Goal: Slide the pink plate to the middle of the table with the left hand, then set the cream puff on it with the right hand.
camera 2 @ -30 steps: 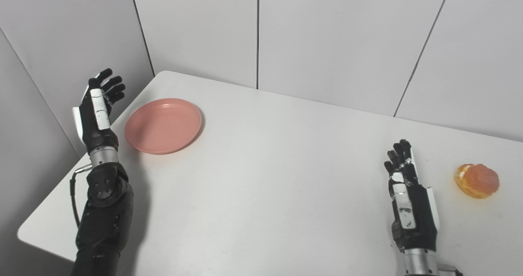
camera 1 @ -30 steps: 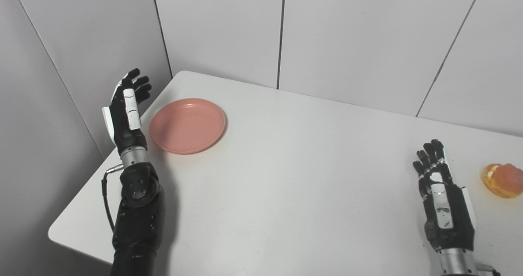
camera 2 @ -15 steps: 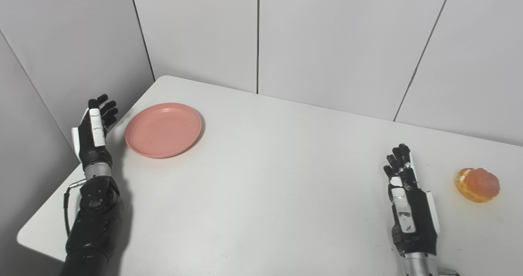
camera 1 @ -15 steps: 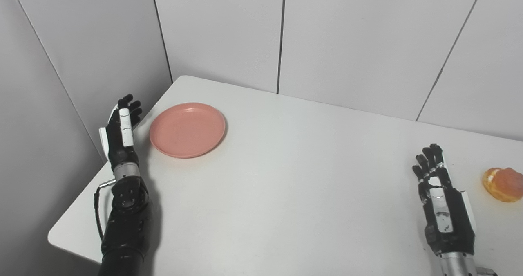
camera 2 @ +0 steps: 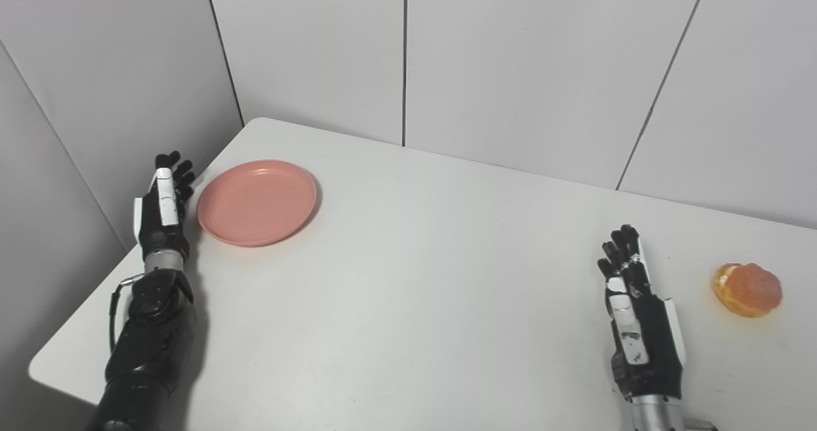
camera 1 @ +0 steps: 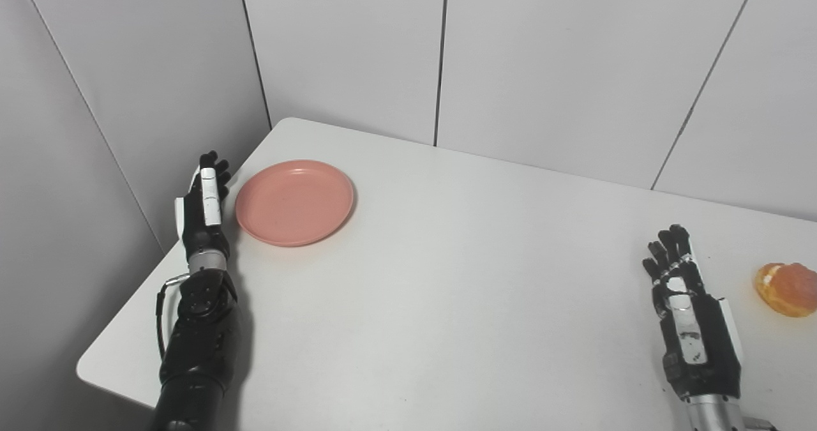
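You get bright, even, diffuse light with no glare on the white table (camera 1: 447,278). Soft shadows fall just right of the left arm (camera 1: 198,329) and under the pink plate (camera 1: 294,202). Focus is sharp throughout; straight lines bend little at the edges.

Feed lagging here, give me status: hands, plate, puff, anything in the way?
Left hand open, beside pink plate, left of it. Right hand open, holding nothing. Cream puff untouched, right of the right hand. Nothing between plate and middle of table.

Left robot hand (camera 2: 163,211) just beside pink plate (camera 2: 256,202); cream puff (camera 2: 747,289) far right
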Motion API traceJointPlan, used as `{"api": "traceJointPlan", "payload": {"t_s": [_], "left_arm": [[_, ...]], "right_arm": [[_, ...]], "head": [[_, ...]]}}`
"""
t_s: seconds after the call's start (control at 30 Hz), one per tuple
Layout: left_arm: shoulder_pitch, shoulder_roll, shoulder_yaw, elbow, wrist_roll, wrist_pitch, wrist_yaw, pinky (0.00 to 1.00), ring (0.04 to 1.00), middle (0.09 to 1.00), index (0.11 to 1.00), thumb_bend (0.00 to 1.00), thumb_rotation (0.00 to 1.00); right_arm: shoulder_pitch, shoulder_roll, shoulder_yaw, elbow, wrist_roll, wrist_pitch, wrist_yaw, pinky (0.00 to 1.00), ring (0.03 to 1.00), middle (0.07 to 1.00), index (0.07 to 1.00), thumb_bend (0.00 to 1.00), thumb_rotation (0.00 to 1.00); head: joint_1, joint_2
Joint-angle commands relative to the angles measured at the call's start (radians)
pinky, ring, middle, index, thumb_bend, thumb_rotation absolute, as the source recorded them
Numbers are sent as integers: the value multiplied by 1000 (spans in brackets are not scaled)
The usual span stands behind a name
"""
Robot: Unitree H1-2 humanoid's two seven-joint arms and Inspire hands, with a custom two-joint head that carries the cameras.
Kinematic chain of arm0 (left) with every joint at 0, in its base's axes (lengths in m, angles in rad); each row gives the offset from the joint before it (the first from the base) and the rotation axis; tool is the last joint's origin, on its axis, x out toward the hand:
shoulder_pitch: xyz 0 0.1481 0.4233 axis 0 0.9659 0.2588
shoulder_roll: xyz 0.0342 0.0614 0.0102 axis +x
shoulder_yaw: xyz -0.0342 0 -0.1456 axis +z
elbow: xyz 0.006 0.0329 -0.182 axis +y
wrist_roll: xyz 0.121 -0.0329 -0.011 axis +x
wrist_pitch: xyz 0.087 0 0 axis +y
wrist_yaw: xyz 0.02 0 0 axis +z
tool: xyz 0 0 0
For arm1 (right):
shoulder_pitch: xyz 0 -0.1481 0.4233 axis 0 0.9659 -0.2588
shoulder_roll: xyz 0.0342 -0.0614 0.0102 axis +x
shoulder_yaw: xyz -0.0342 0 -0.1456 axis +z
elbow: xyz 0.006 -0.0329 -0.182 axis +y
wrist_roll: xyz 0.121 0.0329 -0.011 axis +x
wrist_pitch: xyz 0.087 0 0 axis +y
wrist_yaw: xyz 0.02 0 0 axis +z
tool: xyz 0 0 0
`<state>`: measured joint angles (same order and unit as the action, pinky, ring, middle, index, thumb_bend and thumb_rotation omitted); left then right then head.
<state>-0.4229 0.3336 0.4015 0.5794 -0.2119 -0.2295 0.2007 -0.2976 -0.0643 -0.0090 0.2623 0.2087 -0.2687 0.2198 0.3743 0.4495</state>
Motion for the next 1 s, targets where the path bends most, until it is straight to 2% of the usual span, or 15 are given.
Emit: {"api": "traceJointPlan", "payload": {"t_s": [0.0, 0.17, 0.4, 0.53, 0.6, 0.7, 0.83, 0.97], "left_arm": [[-20, 13, -12, -11, 10, -4, -14, 963, 917, 891, 870, 772, 1000], [-29, -2, -25, -7, 3, -7, -17, 928, 913, 897, 887, 739, 1000], [-21, -1, -55, -19, 14, 15, -27, 892, 908, 900, 893, 699, 1000], [-12, -9, -63, -40, -10, 32, -50, 905, 916, 907, 895, 702, 1000], [-12, -21, -58, -55, -41, 54, -65, 917, 931, 919, 904, 722, 1000], [-11, -45, -50, -89, -81, 94, -66, 903, 903, 889, 880, 765, 1000], [-5, -65, -72, -115, -69, 107, -63, 859, 868, 857, 847, 798, 1000], [-9, -82, -76, -121, -81, 113, -73, 858, 857, 838, 833, 816, 1000]], "right_arm": [[64, 3, -13, 89, 6, -32, 2, 1000, 1000, 1000, 1000, 687, 793], [67, 8, -18, 82, 13, -24, 2, 1000, 1000, 1000, 1000, 678, 769], [70, 3, -15, 64, -9, -6, -7, 1000, 1000, 1000, 1000, 652, 823], [66, 5, -19, 70, 6, -5, -5, 1000, 1000, 1000, 1000, 664, 786], [66, 2, -17, 69, 2, -4, -7, 1000, 1000, 1000, 1000, 668, 800], [64, 2, -18, 77, 11, -10, -1, 1000, 1000, 1000, 1000, 664, 802], [68, -1, -14, 62, 6, 1, -1, 1000, 1000, 1000, 1000, 676, 803], [68, 1, -16, 64, 11, 4, -4, 1000, 1000, 1000, 1000, 670, 796]], "head": [[1, 1], [1, 2], [1, 6], [0, 5], [0, 5], [0, 4], [1, 4], [-1, 6]]}}
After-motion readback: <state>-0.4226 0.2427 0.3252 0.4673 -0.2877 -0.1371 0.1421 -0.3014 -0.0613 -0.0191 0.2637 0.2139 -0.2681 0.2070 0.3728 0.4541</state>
